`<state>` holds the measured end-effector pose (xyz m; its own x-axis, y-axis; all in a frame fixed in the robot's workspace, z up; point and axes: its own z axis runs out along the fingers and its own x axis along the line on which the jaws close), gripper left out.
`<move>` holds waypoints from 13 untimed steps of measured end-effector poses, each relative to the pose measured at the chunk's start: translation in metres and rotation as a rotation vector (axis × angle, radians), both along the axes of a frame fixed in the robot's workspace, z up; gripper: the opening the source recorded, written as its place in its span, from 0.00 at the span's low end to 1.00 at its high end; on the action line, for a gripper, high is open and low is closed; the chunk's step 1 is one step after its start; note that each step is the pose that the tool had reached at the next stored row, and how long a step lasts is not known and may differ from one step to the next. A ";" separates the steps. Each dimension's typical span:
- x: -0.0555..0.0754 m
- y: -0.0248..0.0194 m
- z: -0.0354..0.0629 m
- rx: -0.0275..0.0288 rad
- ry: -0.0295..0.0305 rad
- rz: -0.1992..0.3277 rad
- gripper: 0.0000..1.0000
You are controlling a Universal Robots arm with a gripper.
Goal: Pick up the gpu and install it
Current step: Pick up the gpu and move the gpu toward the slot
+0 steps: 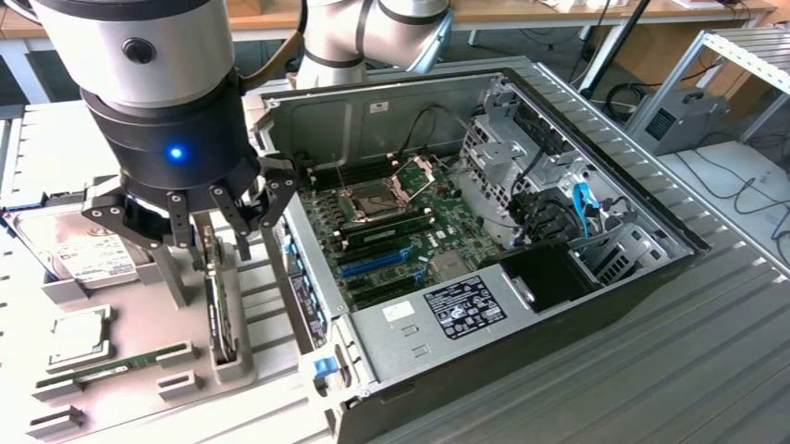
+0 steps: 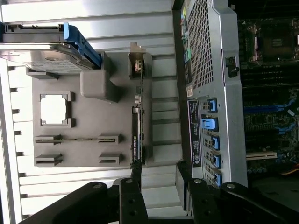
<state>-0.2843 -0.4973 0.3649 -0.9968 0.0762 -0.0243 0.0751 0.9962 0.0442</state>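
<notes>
The gpu [image 2: 136, 140], a thin dark card, stands edgewise in a grey tray [image 2: 84, 140] under the gripper [image 1: 220, 233], spread apart.

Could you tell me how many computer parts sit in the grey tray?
4: drive partly behind the arm, CPU in front of it, memory stick nearest, gpu on edge beside the case. The arm may hide others.

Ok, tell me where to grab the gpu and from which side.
Grip the gpu by its upper edge, straight down from above: it stands on edge in the grey holder, its two flat faces free for the open gripper to pinch.
</notes>
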 end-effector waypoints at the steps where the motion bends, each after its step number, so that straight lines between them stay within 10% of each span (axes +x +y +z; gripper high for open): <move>1: 0.000 0.0000 -0.0003 0.0000 0.0000 0.000 0.42; 13: 0.000 0.0000 -0.0034 0.0000 0.0000 0.000 0.42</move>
<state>-0.2843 -0.4972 0.3615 -0.9968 0.0762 -0.0243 0.0751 0.9962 0.0441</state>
